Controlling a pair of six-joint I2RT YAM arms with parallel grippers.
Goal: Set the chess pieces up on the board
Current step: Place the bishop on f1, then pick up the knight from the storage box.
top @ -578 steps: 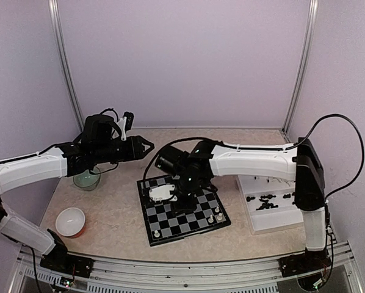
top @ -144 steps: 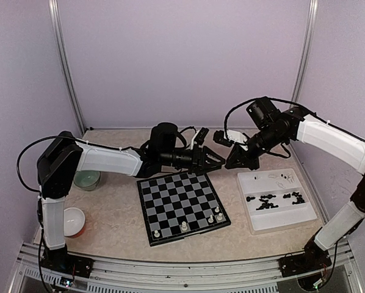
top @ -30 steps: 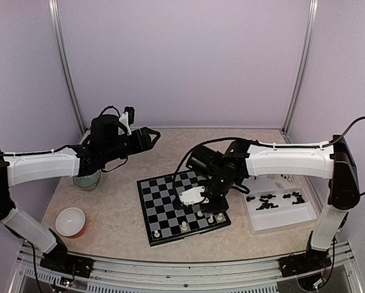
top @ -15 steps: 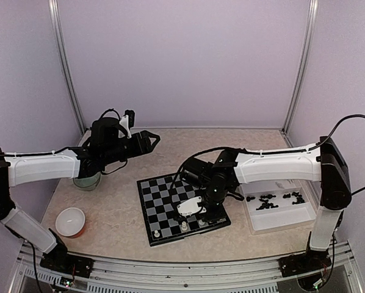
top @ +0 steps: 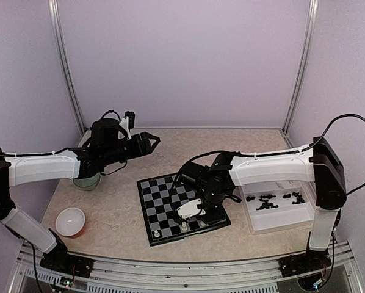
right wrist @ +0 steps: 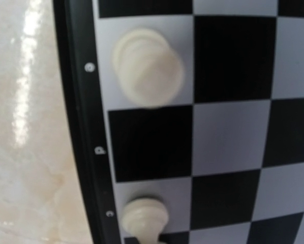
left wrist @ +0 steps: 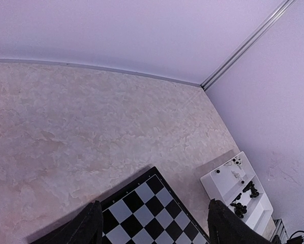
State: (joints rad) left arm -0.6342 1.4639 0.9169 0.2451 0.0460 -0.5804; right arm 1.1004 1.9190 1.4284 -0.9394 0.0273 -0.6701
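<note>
on glossy board (right wrist: 147,145) — rounded cream pieces (right wrist: 148,67)

At least 3 cream chess pieces (right wrist: 148,67) stand on the board (right wrist: 148,143) beside its rim.

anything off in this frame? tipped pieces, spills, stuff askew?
Only the board stands out: it sits rotated against the near edge of the table. The cream pieces on its near row look upright, and the black pieces lie loose in the white tray. No spill or damage shows.
</note>
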